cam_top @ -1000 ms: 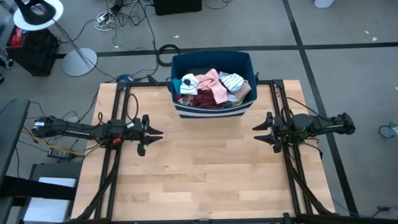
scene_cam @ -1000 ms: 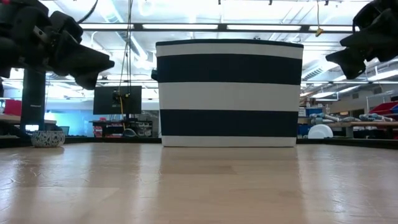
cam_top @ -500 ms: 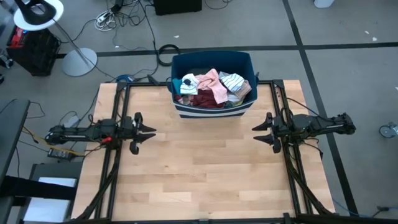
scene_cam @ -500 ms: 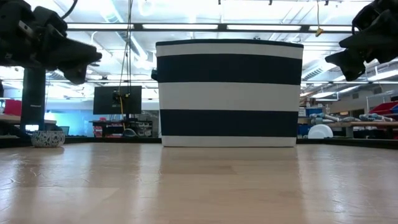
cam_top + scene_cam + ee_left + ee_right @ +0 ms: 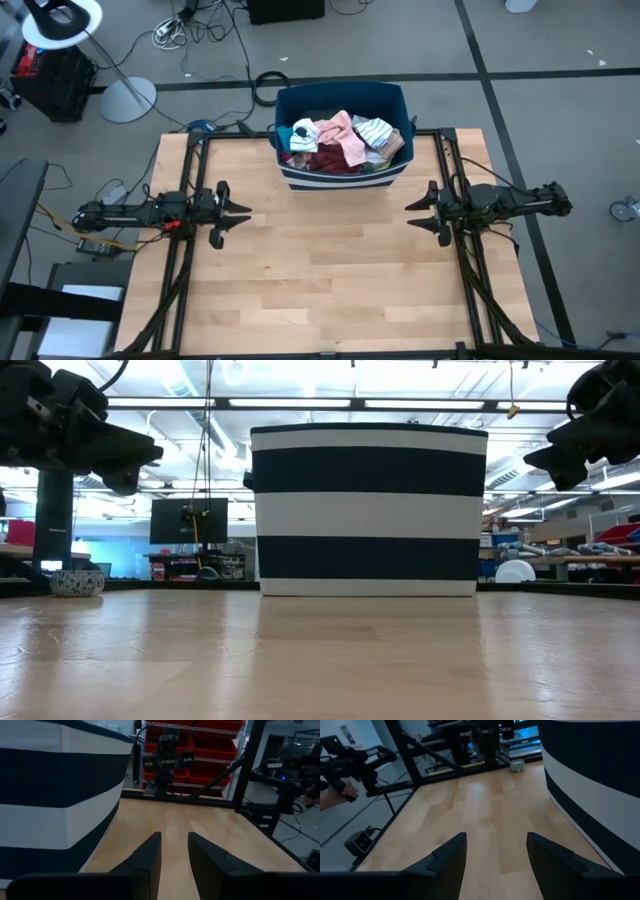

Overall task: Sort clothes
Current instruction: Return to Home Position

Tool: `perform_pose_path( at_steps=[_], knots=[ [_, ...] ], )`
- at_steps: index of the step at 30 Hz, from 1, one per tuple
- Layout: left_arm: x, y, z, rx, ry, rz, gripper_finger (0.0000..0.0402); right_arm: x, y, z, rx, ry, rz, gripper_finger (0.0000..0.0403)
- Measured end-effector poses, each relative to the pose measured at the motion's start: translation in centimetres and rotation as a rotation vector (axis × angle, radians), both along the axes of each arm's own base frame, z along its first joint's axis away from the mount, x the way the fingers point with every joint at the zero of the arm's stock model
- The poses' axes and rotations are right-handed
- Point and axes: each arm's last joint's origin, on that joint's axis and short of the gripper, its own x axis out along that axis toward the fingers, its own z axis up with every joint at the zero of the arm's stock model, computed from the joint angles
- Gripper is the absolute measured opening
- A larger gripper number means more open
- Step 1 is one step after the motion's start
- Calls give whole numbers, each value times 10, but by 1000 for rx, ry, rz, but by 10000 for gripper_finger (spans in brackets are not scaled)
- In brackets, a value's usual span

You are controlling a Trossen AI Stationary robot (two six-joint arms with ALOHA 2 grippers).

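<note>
Lying crumpled (pink, maroon), clothes [image 5: 340, 140] fill bin [image 5: 345, 177].

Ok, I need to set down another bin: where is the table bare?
The whole wooden table between the left gripper and right gripper, in front of the striped bin, is bare. The bin itself is crowded, heaped with clothes.

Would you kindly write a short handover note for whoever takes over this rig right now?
The left claw is open and empty, above the left side of the wooden table. The right claw is open and empty, above the right side. The clothes are piled in the striped bin at the table's far edge. Done: no garment shows on the table. Left: nothing visible to sort; both arms look close to parked.
</note>
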Motion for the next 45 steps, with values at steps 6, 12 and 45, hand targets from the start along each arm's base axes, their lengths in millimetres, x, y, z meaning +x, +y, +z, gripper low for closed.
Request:
perform_pose_path(
  at_steps=[6, 12, 45],
  knots=[
    [0, 0, 1, 1, -19, -3, 102, 3, -1, -19, -7, 83, -58, 208],
    [0, 0, 10, -2, -116, -2, 102, 6, -1, -27, -13, 116, -80, 208],
    [-1, 0, 16, -4, -171, -3, 102, 6, -1, -28, -117, 128, -56, 208]
  ],
)
